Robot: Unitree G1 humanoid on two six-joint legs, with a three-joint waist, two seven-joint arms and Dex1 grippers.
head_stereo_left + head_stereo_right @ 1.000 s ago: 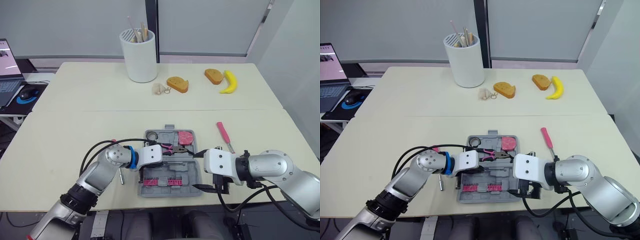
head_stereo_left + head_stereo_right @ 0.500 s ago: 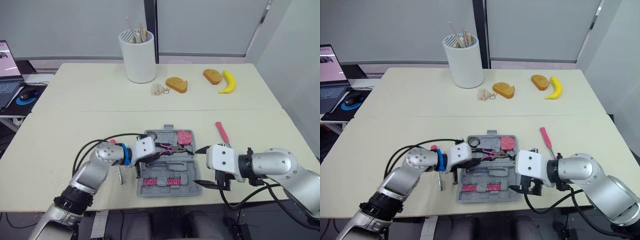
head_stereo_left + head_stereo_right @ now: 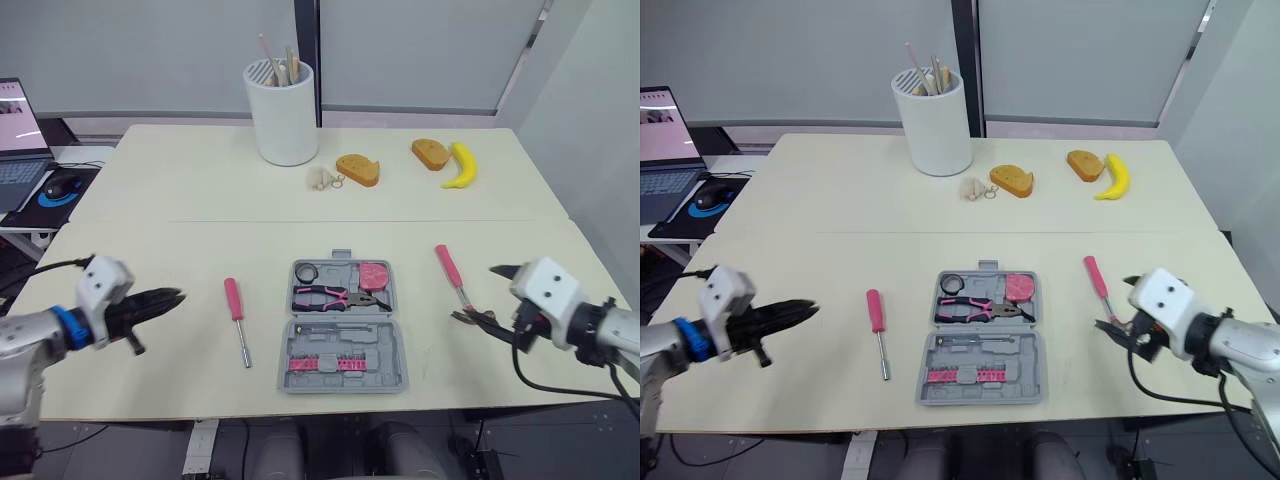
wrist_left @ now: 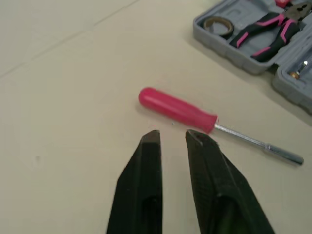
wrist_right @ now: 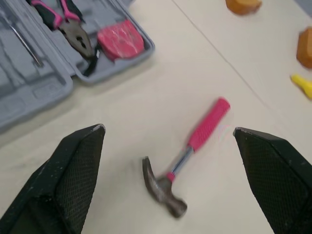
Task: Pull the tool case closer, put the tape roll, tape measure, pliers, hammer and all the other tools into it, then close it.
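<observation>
Your left tool (image 4: 173,135), narrowly parted and empty, points at the pink screwdriver (image 4: 178,109). Your right tool (image 5: 169,129), spread wide, hovers over the hammer (image 5: 204,127). The tool case (image 3: 396,330) lies open between them on the cream desk (image 3: 180,200), grey wall panels (image 3: 150,50) behind.

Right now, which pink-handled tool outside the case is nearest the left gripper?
The screwdriver, left of the tool case, just ahead of the left gripper. The hammer lies right of the case, by the right gripper.
</observation>
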